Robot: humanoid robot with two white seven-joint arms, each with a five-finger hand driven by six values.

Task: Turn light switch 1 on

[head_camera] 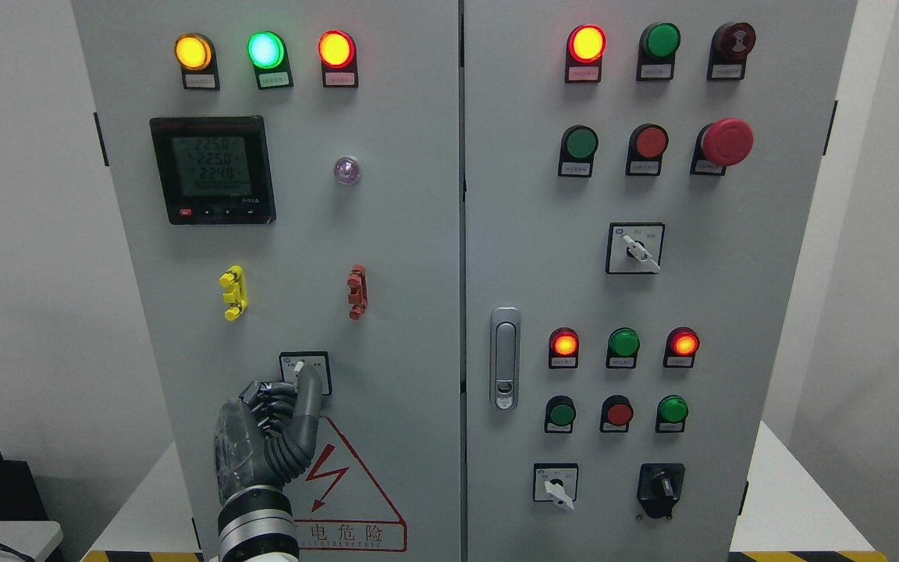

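Note:
A small square rotary switch (317,367) with a white knob sits low on the left door of the grey control cabinet (403,257), just above a red lightning warning triangle (356,499). My left hand (287,392) rises from the bottom edge in front of that door. Its thumb (309,390) is stretched upward, its tip touching the switch's knob and covering part of the plate. The other fingers are curled into the palm and hold nothing. The right arm does not show.
Yellow, green and red lamps (264,50) glow along the top of the left door, above a digital meter (212,169). The right door carries push buttons, a red mushroom stop button (726,141), rotary selectors (636,248) and a door latch (505,357).

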